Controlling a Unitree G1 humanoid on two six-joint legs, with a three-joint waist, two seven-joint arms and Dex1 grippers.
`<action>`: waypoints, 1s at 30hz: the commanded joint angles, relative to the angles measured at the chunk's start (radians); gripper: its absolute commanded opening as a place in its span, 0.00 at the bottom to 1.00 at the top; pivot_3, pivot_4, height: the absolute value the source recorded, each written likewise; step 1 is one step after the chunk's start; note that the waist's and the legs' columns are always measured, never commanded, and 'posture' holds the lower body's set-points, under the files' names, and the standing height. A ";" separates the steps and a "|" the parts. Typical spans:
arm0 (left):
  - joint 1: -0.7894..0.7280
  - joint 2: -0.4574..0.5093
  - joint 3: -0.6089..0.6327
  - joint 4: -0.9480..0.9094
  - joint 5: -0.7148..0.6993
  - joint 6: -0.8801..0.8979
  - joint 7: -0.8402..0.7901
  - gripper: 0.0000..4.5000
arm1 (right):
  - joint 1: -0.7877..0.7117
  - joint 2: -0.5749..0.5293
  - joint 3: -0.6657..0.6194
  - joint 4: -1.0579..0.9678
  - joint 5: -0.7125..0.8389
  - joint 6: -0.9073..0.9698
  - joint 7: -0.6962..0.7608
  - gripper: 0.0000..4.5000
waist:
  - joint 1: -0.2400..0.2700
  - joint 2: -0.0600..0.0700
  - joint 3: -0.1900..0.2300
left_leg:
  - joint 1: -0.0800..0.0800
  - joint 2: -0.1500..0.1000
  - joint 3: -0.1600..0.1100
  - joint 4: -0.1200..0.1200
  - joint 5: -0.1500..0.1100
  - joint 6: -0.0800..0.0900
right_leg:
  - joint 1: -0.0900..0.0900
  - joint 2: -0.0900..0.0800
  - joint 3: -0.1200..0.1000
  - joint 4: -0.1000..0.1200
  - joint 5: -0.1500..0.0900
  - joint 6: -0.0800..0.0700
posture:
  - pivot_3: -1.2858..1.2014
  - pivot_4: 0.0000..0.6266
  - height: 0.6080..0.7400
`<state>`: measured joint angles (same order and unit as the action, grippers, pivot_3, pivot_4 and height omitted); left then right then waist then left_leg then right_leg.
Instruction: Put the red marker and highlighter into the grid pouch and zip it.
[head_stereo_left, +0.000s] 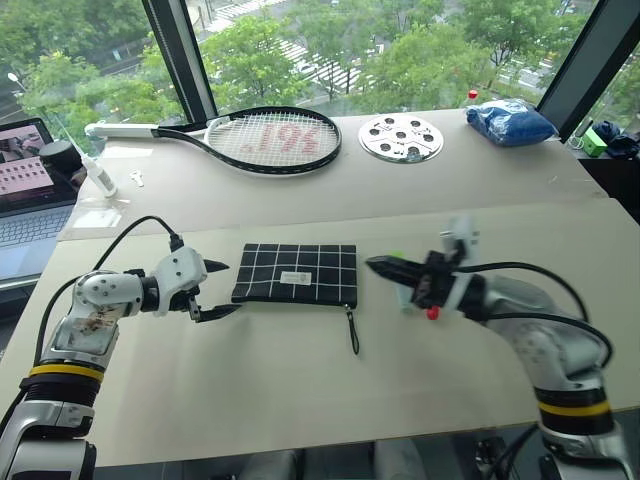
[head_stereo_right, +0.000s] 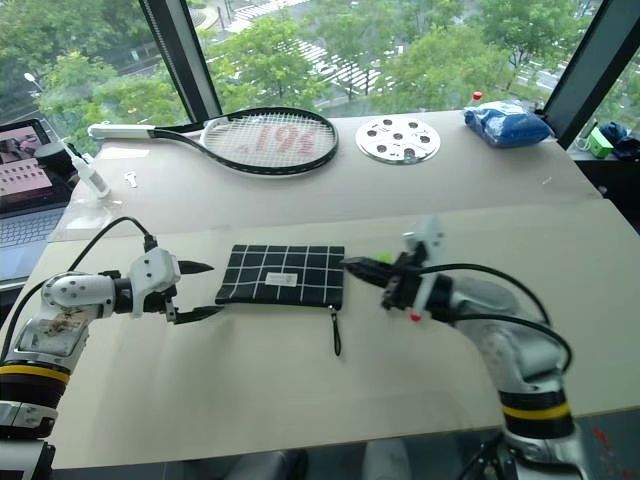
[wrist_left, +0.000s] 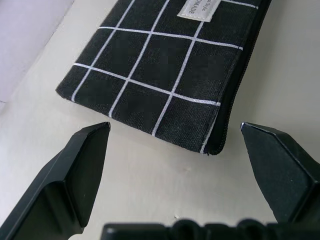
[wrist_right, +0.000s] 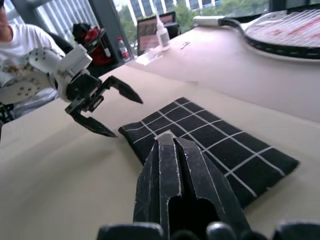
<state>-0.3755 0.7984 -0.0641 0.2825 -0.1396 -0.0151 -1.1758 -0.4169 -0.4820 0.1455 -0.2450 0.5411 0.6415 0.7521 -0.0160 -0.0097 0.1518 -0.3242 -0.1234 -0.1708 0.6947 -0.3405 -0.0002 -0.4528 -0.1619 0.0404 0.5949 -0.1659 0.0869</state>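
Note:
The grid pouch (head_stereo_left: 296, 274) lies flat on the table, its black pull cord (head_stereo_left: 352, 330) trailing toward me from the right end. My left gripper (head_stereo_left: 230, 288) stands open just off the pouch's left end, the near corner (wrist_left: 210, 145) between its fingers without touching. My right gripper (head_stereo_left: 372, 263) is shut with nothing in it, tips at the pouch's right end. A bit of bright green, the highlighter's cap (head_stereo_left: 397, 256), shows behind the right fingers. A small red tip, the red marker's end (head_stereo_left: 432, 313), shows under the right wrist. The arm hides the rest of the marker.
A tennis racket (head_stereo_left: 265, 140), a round perforated white disc (head_stereo_left: 400, 138) and a blue bag (head_stereo_left: 508, 122) lie on the far table. A laptop (head_stereo_left: 25, 180) and a small bottle (head_stereo_left: 100, 175) stand far left. A person in a white shirt (wrist_right: 15, 45) sits beyond the table.

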 joint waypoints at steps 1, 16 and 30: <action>-0.007 0.021 -0.010 -0.025 0.016 0.006 -0.020 1.00 | -0.117 0.052 0.198 0.175 -0.270 -0.131 -0.062 0.01 | -0.004 0.000 0.000 | -0.003 0.000 0.001 0.001 0.000 0.000 | -0.004 -0.001 0.000 0.000 0.002 0.000 | 0.52 0.24 1.00; -0.100 -0.027 -0.059 0.146 0.102 -0.209 0.001 1.00 | -0.100 0.015 0.382 0.292 -0.586 -0.354 0.023 0.01 | 0.002 -0.001 -0.002 | -0.002 0.001 0.009 0.003 0.000 0.000 | -0.005 -0.003 -0.010 -0.001 0.007 -0.003 | 0.52 0.24 1.00; -0.197 -0.102 -0.053 0.357 0.058 -0.343 -0.049 0.04 | -0.079 0.035 0.314 0.278 -0.580 -0.344 0.046 0.00 | 0.001 -0.002 -0.004 | 0.002 0.002 0.014 0.003 0.000 0.000 | -0.003 -0.002 -0.010 -0.001 0.009 -0.005 | 0.52 0.24 1.00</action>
<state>-0.5649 0.7005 -0.1343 0.6463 -0.0548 -0.3691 -1.2083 -0.5192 -0.4437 0.4541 0.0288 -0.0268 0.2831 0.7748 -0.0152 -0.0121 0.1475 -0.3218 -0.1214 -0.1569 0.6979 -0.3408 0.0000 -0.4562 -0.1644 0.0306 0.5939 -0.1568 0.0819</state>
